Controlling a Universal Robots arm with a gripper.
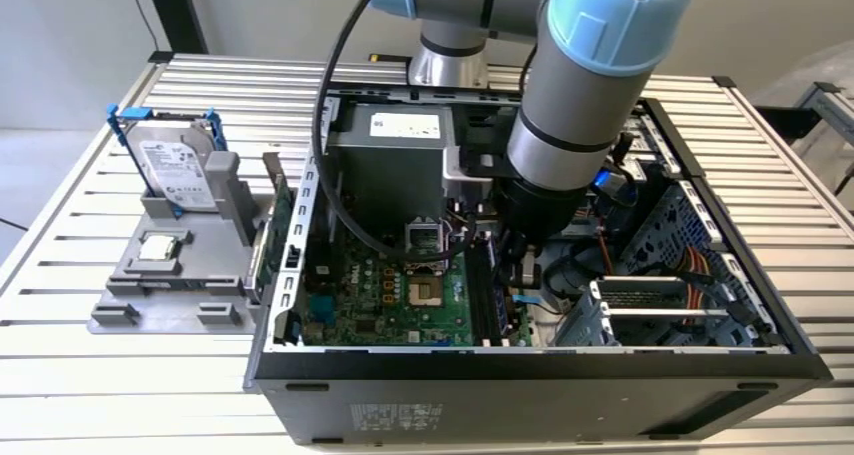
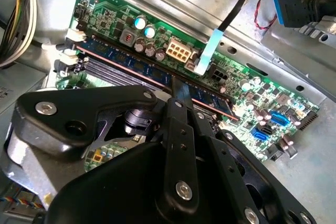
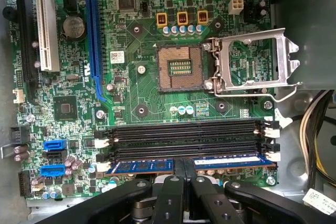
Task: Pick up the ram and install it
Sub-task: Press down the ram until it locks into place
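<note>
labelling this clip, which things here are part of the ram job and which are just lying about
Part of the job:
- ram, held edge-on at the memory slots
- hand, shut on the ram
- motherboard

Lying about:
- hard drive in its blue frame
- processor chip on the grey stand
- empty processor socket

arm (image 1: 574,105) reaching into open computer case (image 1: 534,370) | hard drive (image 1: 180,170) upright in grey holder (image 1: 174,285)

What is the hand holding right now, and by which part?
The hand grips the ram at the middle of its top edge, over the memory slots.
</note>
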